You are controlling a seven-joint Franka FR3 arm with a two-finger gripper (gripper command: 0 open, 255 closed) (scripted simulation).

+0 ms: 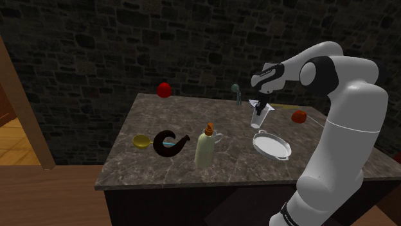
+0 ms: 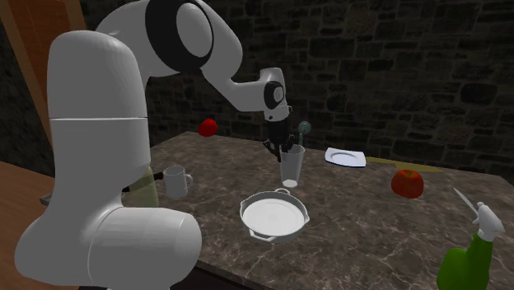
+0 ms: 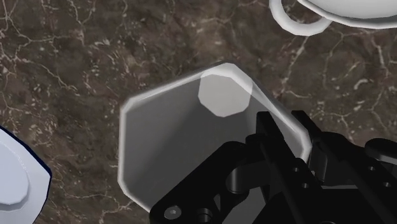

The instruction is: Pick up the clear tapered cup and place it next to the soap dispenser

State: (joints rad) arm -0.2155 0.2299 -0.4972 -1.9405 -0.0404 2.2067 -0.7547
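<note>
In the wrist view the gripper (image 3: 283,137) covers one side of the cup (image 3: 184,146). The pan (image 3: 337,13) and the plate (image 3: 13,172) are cut by the edges. In the second exterior view the arm (image 2: 99,123) hides most of the soap dispenser (image 2: 149,191), and the green bottle (image 2: 469,265) is cut off.

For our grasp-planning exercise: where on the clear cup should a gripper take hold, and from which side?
Pinch the rim wall, coming from above. The cup stands upright, open mouth up; its tapered sides would likely slip in a side grasp.
</note>
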